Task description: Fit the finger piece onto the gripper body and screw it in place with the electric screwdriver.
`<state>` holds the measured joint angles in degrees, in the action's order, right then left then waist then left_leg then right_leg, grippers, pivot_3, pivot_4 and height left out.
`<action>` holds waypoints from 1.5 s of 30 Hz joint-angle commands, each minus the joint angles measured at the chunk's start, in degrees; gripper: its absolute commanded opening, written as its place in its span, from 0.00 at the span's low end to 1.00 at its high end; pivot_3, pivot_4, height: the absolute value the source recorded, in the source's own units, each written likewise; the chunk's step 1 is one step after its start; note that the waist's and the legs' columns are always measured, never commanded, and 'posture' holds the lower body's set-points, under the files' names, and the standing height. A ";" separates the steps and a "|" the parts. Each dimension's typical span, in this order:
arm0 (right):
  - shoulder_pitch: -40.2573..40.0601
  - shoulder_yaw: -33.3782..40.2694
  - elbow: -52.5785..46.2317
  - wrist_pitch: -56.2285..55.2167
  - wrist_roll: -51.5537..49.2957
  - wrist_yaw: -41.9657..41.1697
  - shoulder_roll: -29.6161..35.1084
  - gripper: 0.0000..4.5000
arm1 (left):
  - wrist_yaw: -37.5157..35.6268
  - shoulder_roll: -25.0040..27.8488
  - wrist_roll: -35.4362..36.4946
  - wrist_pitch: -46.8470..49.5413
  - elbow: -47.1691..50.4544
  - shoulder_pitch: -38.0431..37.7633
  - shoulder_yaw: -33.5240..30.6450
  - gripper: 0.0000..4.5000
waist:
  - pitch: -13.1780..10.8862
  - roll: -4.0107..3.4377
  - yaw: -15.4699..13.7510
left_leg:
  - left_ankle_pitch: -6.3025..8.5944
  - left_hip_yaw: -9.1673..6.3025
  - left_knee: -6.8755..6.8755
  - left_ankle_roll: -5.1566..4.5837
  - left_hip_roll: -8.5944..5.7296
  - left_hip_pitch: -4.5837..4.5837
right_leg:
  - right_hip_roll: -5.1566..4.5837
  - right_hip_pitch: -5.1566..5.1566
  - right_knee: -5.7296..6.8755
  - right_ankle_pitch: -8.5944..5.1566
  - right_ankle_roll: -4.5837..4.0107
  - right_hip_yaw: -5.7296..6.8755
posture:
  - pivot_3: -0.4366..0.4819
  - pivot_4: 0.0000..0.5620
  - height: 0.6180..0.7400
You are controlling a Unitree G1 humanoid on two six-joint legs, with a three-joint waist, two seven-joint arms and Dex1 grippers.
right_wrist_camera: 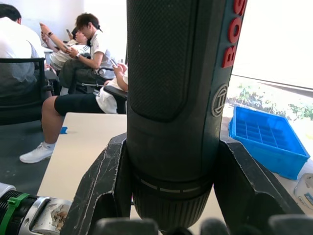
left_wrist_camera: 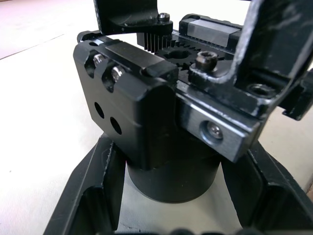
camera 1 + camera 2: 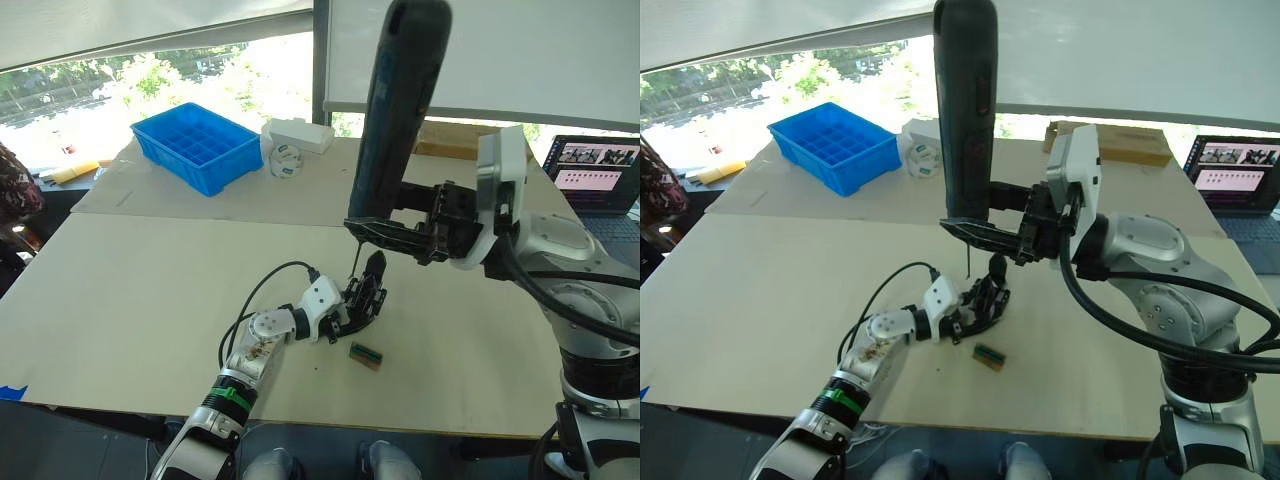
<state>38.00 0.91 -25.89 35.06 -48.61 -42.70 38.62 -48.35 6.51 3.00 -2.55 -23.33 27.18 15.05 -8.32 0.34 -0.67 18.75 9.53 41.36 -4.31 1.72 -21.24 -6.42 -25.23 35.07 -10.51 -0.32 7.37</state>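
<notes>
**Black tool bit poised over clamped gripper body**

Black plastic and metal made up the gripper body (image 3: 362, 298), which stood on its round base on the surface (image 3: 130, 300), near the front edge. The left gripper (image 3: 345, 312) had its jaws pressed against the base from both sides, pinching it in place; the left wrist view confirmed both fingers (image 2: 93, 196) flanking the round base. A pointed black finger stood up from the body. Whether the finger piece was already seated could not be determined, and no loose one was identified on the surface.

Directly above, the right gripper (image 3: 400, 232) held the electric screwdriver (image 3: 395, 110), jaws clamped around its lower barrel. The tool's long axis ran close to vertical, leaning slightly, with the thin bit (image 3: 353, 258) pointing down at the top of the body. The tip was still well above the body; there was no contact yet. In my judgement the coming move turned on aligning that bit with a screw head and descending along the tool's axis, the right arm doing the work while the left steadied.

A small green-and-tan block (image 3: 365, 355) lay just beside the body. Farther back sat a blue compartment tray (image 3: 195, 148), a white box (image 3: 300, 135), and a laptop (image 3: 595, 175) to the right. Windows lay beyond; seated people showed in the right wrist view.
</notes>
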 commanded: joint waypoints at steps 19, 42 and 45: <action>-4.28 1.03 -0.61 -2.27 3.54 -3.08 -2.11 0.43 | -1.29 0.30 0.41 2.16 -0.93 -0.94 1.21 0.51 | 0.00 0.00 0.02 | 0.00 0.00 -0.02 0.00 0.00 0.01 | 0.02 0.00 0.00 0.00 0.00 0.01 | 0.48 0.27 1.00; -4.67 1.01 -0.77 -2.79 7.03 -4.82 -4.94 0.43 | -1.95 0.62 0.49 3.91 0.25 -1.22 1.78 0.51 | 0.00 0.00 0.04 | 0.00 0.01 -0.02 0.00 0.00 0.00 | 0.04 -0.01 -0.01 0.00 0.00 0.01 | 0.48 0.27 1.00; -4.82 1.00 -0.72 -2.87 7.37 -4.92 -4.96 0.43 | -1.96 0.62 0.45 4.12 0.51 -1.38 1.91 0.51 | 0.00 0.00 0.05 | 0.00 0.01 -0.03 0.01 0.00 0.00 | 0.05 -0.01 -0.01 -0.01 0.00 0.01 | 0.48 0.27 1.00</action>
<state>31.22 0.42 -25.03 34.37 -40.89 -47.43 33.97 -49.01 7.22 3.62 0.04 -22.27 27.13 15.08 -8.32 0.34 -0.62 18.75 9.54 41.33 -4.31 1.72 -21.23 -6.37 -25.24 35.06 -10.51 -0.32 7.38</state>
